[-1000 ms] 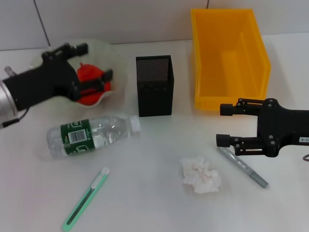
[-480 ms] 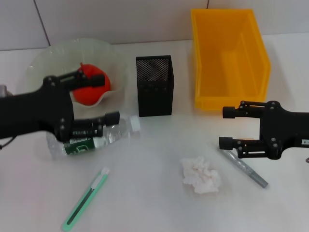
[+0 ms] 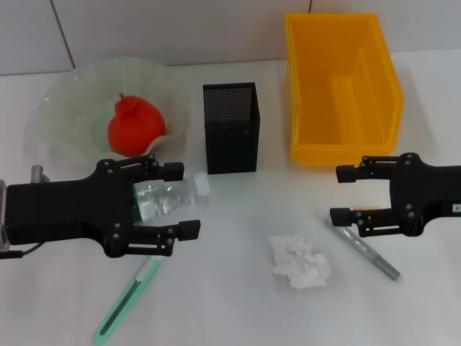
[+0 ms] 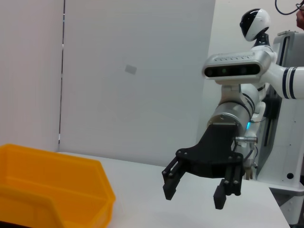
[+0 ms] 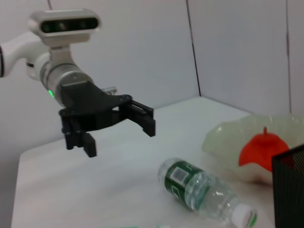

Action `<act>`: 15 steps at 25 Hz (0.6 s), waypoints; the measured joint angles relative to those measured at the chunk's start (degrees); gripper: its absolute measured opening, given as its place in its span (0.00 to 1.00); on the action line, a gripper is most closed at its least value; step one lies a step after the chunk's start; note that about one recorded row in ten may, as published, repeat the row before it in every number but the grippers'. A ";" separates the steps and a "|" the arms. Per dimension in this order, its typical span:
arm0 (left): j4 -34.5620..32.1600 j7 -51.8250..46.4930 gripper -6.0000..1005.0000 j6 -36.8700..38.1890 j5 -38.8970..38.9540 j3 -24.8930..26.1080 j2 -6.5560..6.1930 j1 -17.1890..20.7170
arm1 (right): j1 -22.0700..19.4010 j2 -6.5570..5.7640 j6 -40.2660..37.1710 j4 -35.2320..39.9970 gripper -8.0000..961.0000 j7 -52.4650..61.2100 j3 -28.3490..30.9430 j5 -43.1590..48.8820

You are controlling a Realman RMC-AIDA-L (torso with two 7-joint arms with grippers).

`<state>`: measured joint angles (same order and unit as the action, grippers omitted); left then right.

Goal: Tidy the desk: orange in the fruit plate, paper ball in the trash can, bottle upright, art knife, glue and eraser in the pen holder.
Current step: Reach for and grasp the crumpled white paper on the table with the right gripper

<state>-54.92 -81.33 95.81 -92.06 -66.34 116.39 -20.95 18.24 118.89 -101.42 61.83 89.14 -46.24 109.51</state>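
The orange (image 3: 135,126) rests in the pale green fruit plate (image 3: 68,108). In front of the plate the clear bottle (image 3: 164,196) lies on its side, cap toward the black mesh pen holder (image 3: 230,128). My left gripper (image 3: 184,200) hovers open above the bottle; the right wrist view shows that left gripper (image 5: 114,130) raised clear of the bottle (image 5: 204,194). The green art knife (image 3: 128,297) lies near the front. The paper ball (image 3: 300,262) sits mid-table. My right gripper (image 3: 343,193) is open beside the grey pen-shaped glue (image 3: 366,250). I cannot make out the eraser.
The yellow trash can (image 3: 342,86) stands at the back right, next to the pen holder, and also shows in the left wrist view as the yellow trash can (image 4: 52,190). Bare tabletop lies between the paper ball and the art knife.
My left gripper has left the plate, with the orange staying there, and moved toward the front over the bottle. The right gripper has drifted slightly right.
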 joint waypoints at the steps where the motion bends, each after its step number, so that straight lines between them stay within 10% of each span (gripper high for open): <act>1: 0.00 0.00 0.86 0.00 0.00 0.00 0.00 0.00 | 0.00 0.00 0.00 0.00 0.79 0.00 0.00 0.00; 15: 0.81 -0.04 0.85 0.03 -2.92 0.04 1.47 -1.11 | 5.89 0.03 -1.36 15.85 0.79 28.35 -7.64 16.05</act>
<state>-54.11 -81.36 95.83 -94.98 -66.30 117.85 -22.06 24.14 118.91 -102.78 77.68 117.49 -53.88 125.56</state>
